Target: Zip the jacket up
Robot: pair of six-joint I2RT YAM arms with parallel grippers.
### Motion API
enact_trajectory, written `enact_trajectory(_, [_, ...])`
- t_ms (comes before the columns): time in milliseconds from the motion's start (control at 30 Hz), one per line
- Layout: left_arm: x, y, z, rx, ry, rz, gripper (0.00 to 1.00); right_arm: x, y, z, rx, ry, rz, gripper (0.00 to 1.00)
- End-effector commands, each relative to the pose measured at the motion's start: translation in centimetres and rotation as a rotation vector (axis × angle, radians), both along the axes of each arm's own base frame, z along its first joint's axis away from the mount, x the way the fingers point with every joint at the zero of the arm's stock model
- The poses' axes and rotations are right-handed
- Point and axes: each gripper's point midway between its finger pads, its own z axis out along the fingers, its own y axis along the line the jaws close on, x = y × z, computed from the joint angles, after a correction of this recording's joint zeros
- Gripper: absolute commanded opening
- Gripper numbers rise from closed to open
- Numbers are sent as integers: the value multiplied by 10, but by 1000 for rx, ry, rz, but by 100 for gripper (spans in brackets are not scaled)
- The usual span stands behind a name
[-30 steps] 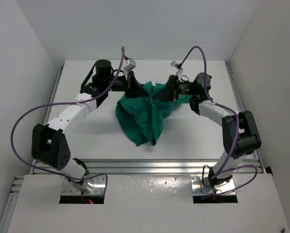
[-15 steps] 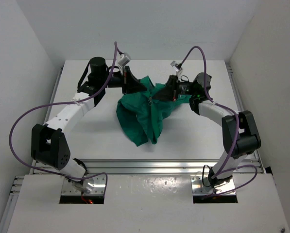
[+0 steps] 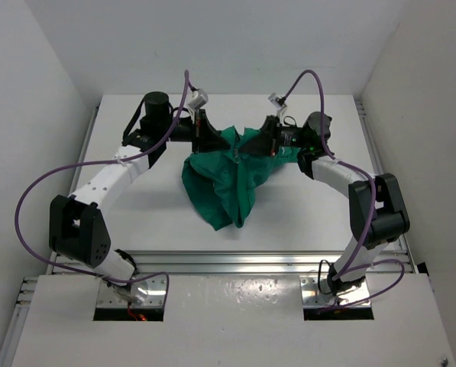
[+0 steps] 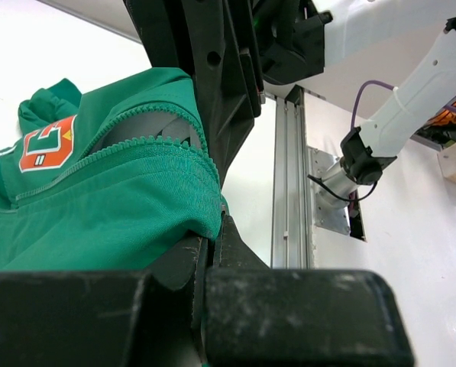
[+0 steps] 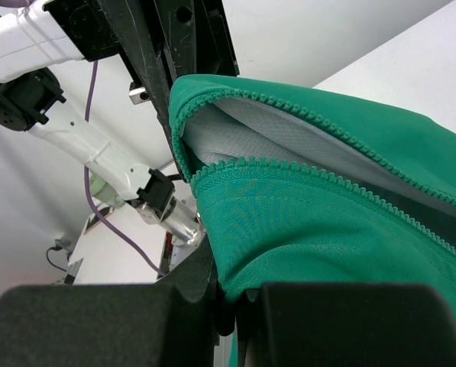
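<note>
Green fabric of the jacket (image 3: 226, 180) lies bunched at the far middle of the table (image 3: 136, 222), its upper edge lifted between the two arms and the rest draping toward the near side. The left gripper (image 3: 211, 138) is clenched on the toothed front edge. In the left wrist view the zip teeth (image 4: 147, 145) run down into the pinch, with the orange letter (image 4: 48, 145) beyond. The right gripper (image 3: 262, 144) is likewise clamped on another stretch of toothed edge, with the grey lining (image 5: 289, 126) gaping above it. Judgement: the step in hand is drawing the open front straight so both tooth rows can meet. To do it well, the arms should move apart gently and level, only until the folds leave the edges. Too hard a pull risks fabric slipping from a pinch. The slider can be made out between the grippers, so it needs no locating before either grip lets go.
</note>
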Motion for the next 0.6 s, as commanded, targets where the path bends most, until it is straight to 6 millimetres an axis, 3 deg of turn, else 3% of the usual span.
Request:
enact_trajectory(0, [-7,-3,20,-23,-88,-47,0,11,0,21,28,-118,-21,0])
enact_trajectory(567, [2,-10,20,-30,-77,-45,0,3,5,21,27,-131,7,0])
